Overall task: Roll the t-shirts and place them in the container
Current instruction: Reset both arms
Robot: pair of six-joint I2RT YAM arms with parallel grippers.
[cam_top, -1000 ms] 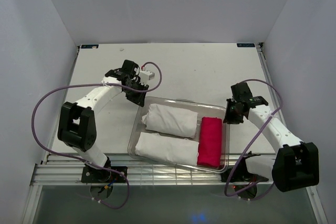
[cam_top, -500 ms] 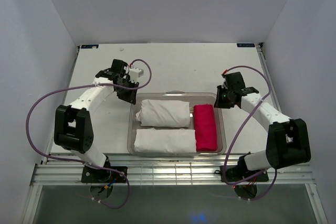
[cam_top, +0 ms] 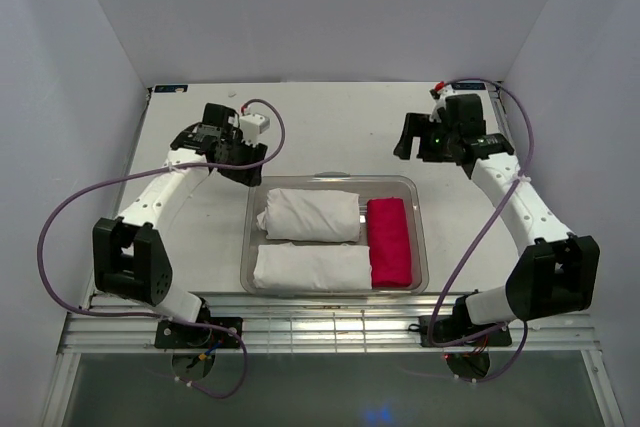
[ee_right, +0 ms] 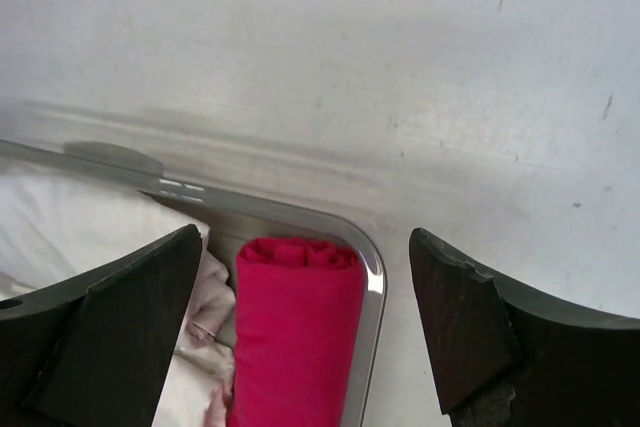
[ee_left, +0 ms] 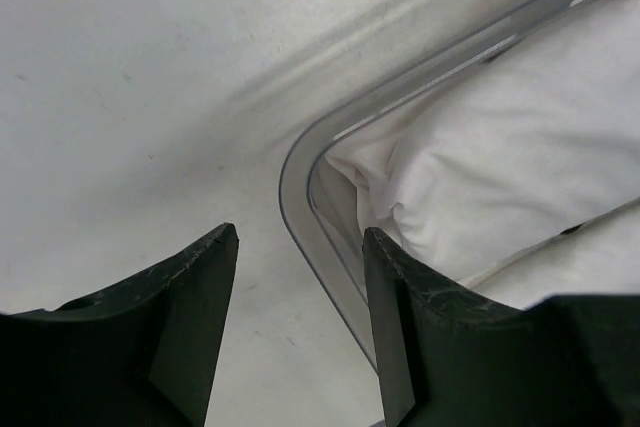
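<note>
**Shirts lie rolled in the tray, both grippers hold nothing**

From the top camera you see a clear tray on the table, near the arm bases. Two white t-shirts lie inside it as rolls: the far white t-shirt and the near white t-shirt, one beside the other. The pink bundle lies along the right side of the tray, close to both rolls. Your left gripper is at the far left corner of the tray. Your right gripper is over bare table, beyond the far right corner.

In the left wrist camera, the jaws are parted and there is nothing between them. Below them you see the rounded tray corner, with white cloth pressed against its wall.

In the right wrist camera, the jaws stand wide apart and they also hold nothing. Under them is the end of the pink bundle in its tray corner, and white cloth lies at its left.
</note>
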